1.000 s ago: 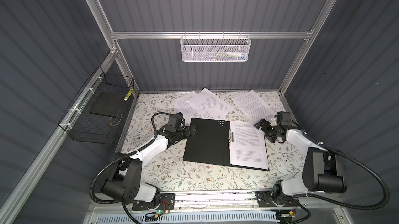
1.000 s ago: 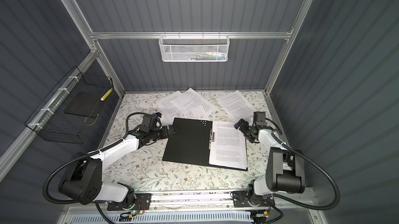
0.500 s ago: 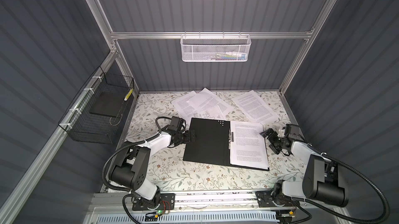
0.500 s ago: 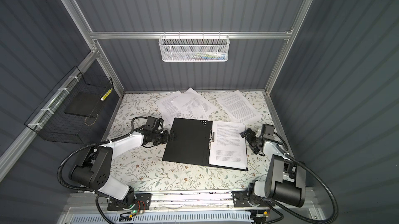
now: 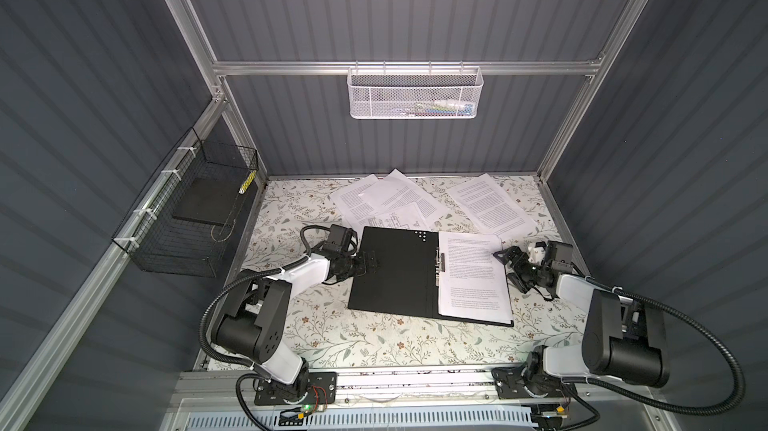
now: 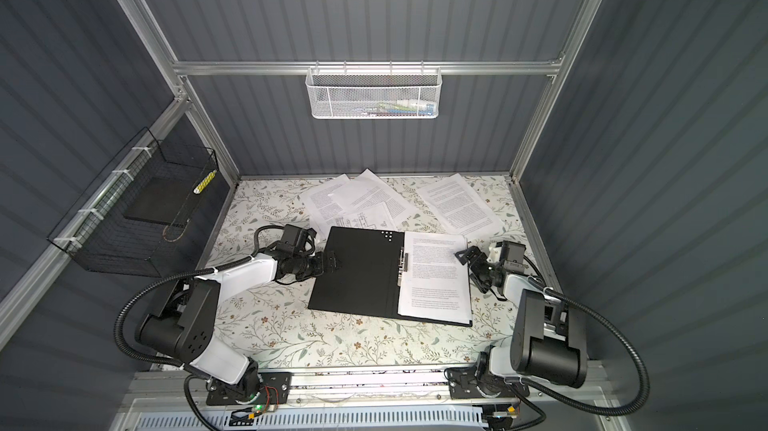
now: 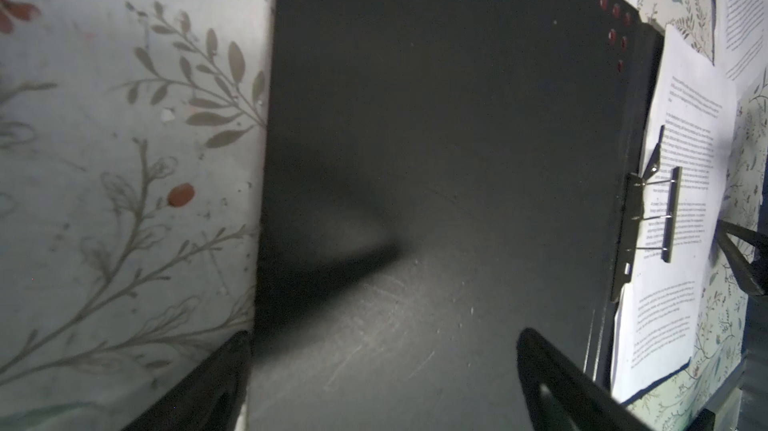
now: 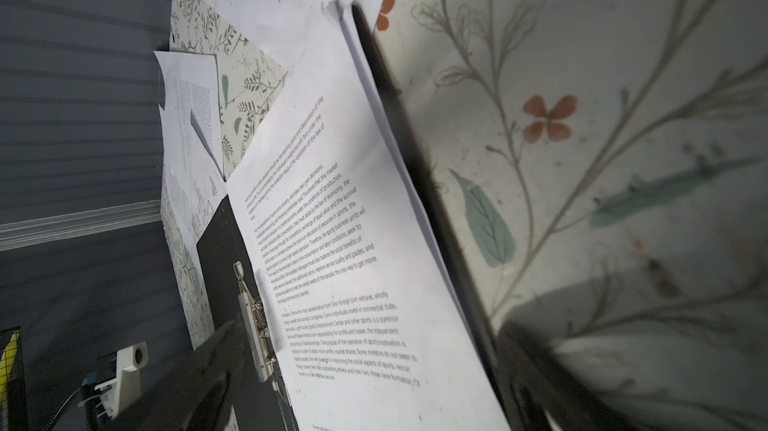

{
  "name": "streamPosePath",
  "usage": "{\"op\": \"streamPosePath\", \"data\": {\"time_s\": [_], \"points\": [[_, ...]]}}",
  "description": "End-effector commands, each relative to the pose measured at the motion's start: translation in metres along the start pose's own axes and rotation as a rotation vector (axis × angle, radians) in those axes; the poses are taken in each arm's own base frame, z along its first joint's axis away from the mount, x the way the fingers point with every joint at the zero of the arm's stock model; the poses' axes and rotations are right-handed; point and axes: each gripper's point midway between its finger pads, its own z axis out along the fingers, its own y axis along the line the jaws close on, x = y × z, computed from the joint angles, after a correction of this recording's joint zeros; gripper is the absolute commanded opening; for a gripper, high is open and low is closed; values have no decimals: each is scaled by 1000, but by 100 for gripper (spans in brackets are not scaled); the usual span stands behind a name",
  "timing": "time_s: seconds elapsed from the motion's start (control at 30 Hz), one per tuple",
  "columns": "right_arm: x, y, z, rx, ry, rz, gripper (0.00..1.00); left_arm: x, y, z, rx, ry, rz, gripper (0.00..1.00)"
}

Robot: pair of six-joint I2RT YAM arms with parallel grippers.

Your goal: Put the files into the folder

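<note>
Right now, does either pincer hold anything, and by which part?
Nothing is held: left pincer open at the folder's left edge, right pincer open beside the paper.

White shells and matte black cylindrical joints make up the left arm [image 5: 305,274] and right arm [image 5: 575,285]. Ribbed black cable [image 5: 204,323] loops along each. The left claw [image 5: 372,262] and right claw [image 5: 505,266] are black.

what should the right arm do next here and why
Probably close the right tool on the edge of the sheet in the folder and nudge it toward the clip: the jaws stand open at that edge, while the left tool sits open at the opposite cover. More sheets lie loose behind.
</note>
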Motion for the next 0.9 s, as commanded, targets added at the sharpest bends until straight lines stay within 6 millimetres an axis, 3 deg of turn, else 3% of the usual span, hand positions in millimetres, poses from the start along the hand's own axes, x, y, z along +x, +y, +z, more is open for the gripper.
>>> {"op": "streamPosePath", "data": {"time_s": [0.0, 0.33, 0.5, 0.67, 0.87], "points": [[37, -8, 9, 7, 122, 45, 95, 36, 2, -1, 1, 90, -34, 100], [71, 7, 13, -30, 179, 47, 94, 68, 4, -31, -23, 62, -98, 100], [82, 8, 2, -30, 143, 57, 94, 67, 6, -62, -62, 0, -137, 100], [58, 25, -16, 6, 60, -49, 99, 45, 18, -98, -214, -99, -149, 100], [18, 63, -48, -8, -99, -155, 99, -5, 2, -120, -263, -164, -121, 100]]}}
